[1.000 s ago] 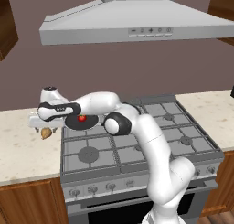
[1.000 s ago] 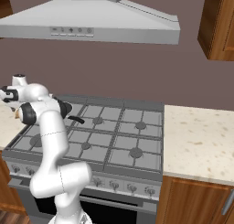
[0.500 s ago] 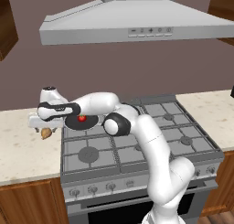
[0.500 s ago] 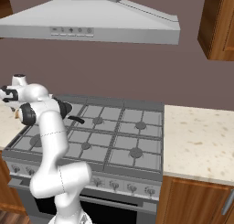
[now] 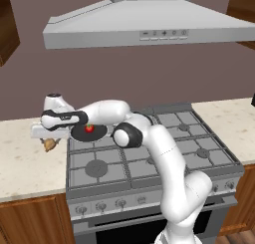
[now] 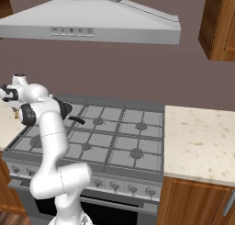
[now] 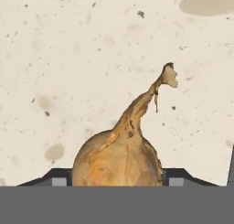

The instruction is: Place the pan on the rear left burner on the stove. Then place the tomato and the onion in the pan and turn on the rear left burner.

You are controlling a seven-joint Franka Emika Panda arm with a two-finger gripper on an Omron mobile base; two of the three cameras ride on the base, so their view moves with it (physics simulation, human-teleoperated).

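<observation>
We see flat, even rendered light in both base views, bright enough to read every surface, with no single strong source. The range hood (image 5: 149, 26) is lit on its sloped face, and its underside looks no darker than mid grey. Shadows are soft, and none shows under the arm on the stove (image 5: 149, 148). No glare or hot spots show on the grates. Edges are slightly jagged and textures coarse, yet nothing is motion-blurred, and straight lines stay straight to the borders. In the hand view the speckled countertop (image 7: 68, 58) is bright and evenly lit; the onion (image 7: 119, 157) is sharp with mild shading.
</observation>
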